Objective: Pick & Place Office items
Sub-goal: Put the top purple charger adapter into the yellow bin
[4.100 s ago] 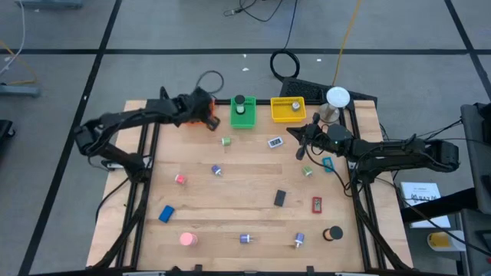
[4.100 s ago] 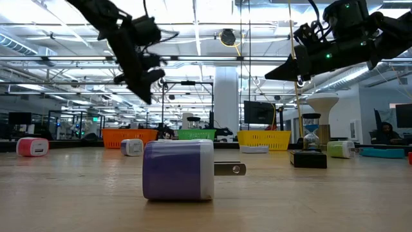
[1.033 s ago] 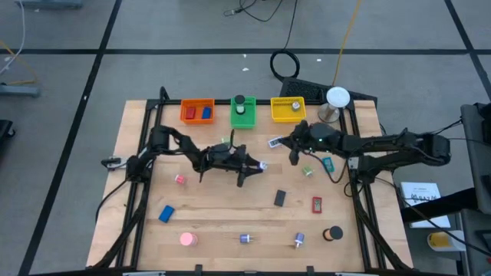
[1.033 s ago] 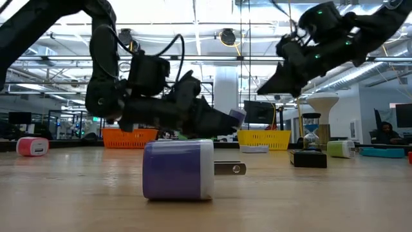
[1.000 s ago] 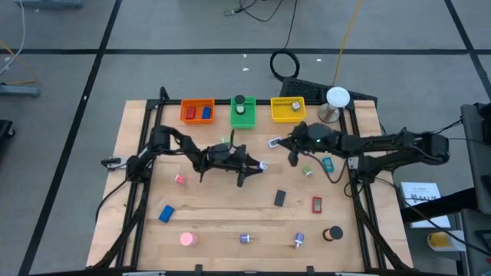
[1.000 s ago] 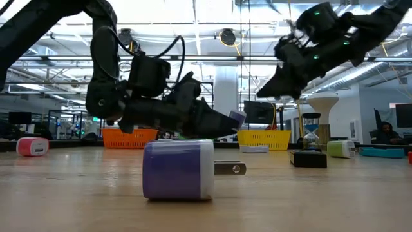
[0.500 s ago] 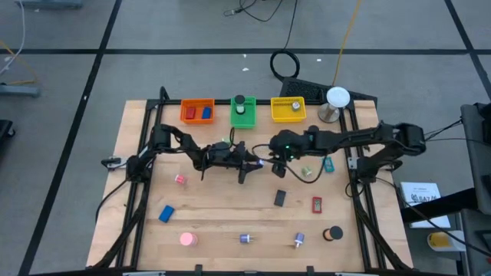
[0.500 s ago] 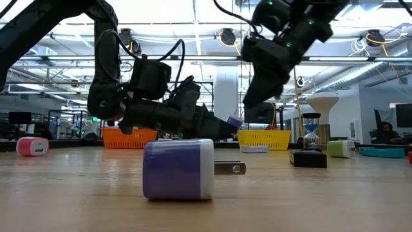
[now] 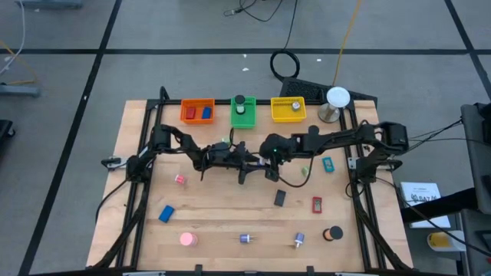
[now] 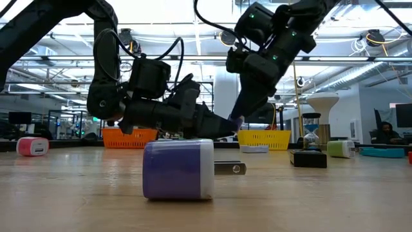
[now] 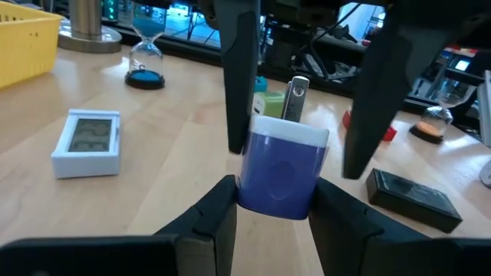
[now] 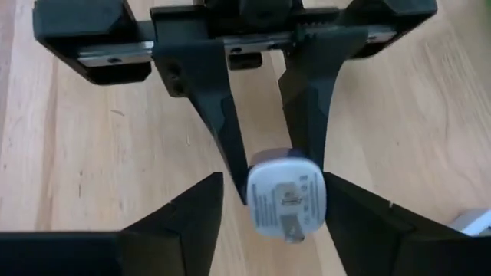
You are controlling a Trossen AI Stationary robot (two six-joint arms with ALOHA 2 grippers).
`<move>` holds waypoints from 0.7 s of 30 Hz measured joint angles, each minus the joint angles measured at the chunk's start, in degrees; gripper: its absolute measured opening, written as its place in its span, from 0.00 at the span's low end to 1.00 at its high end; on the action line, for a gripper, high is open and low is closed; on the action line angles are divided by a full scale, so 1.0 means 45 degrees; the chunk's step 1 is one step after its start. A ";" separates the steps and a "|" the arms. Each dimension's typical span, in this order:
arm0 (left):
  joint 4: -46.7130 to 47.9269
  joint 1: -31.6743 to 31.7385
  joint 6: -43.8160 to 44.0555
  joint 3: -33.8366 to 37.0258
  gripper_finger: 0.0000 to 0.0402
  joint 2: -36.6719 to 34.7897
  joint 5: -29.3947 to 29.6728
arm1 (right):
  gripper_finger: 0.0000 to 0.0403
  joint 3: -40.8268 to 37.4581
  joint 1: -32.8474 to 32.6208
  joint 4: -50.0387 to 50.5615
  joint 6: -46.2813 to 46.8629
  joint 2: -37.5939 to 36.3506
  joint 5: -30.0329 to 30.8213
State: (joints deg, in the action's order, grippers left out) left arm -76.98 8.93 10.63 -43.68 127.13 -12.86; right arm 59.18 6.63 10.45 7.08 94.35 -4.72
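Observation:
A purple charger plug [image 11: 280, 172] with a white front and metal prongs hangs above the table's middle, and my left gripper [image 9: 257, 163] is shut on it. My right gripper [image 9: 270, 169] reaches in from the table's right, slanting down, and is open. Its two fingers [image 11: 239, 92] stand on either side of the plug's white pronged end [image 12: 285, 201]. I cannot tell whether they touch it. More office items lie about: a second purple plug [image 10: 178, 169], a blue block [image 9: 166, 213], a black block [image 9: 280, 198] and a pink round piece [image 9: 188, 239]. My left gripper pinches the plug's purple body [image 11: 253, 192] between its two fingers, at the end away from the prongs. The fingers come level from the table's left. The plug is lifted clear of the table, and its prongs [image 11: 295, 98] point on toward the right arm.
Orange [image 9: 197, 111], green [image 9: 243, 113] and yellow [image 9: 288, 110] bins line the far edge, with a white-domed stand [image 9: 336, 100] beside them. A small white device [image 11: 87, 142], an hourglass [image 11: 144, 60], a red piece [image 9: 316, 205] and a teal piece [image 9: 327, 163] lie nearby.
My right gripper has swept toward the table's left, from near the yellow bin to the plug held by my left gripper. It has tipped further downward, and its fingers, shut before, now stand apart around the plug. The left arm has come over and down from the orange bin and lifted the plug off the table.

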 joint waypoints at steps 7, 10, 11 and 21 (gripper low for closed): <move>0.0002 -0.0010 0.0130 0.0000 0.36 0.0000 -0.0124 | 0.32 0.0000 0.0000 0.0017 -0.0059 0.0042 0.0022; -0.0032 -0.0010 0.0262 0.0000 0.45 0.0000 -0.0147 | 0.32 0.0000 0.0000 0.0026 0.0029 -0.0048 0.0016; 0.0061 -0.0001 0.0335 0.0000 0.49 -0.0004 -0.0143 | 0.32 0.0000 0.0015 0.0052 0.0127 -0.0054 0.0016; 0.2165 0.0369 -0.0248 0.0078 0.67 -0.0855 -0.0143 | 0.32 -0.0012 0.0530 0.3315 0.0468 -0.0162 0.0514</move>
State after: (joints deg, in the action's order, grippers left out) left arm -67.24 10.59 9.52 -43.33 123.28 -13.50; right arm 59.12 9.02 25.37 9.18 93.62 -2.41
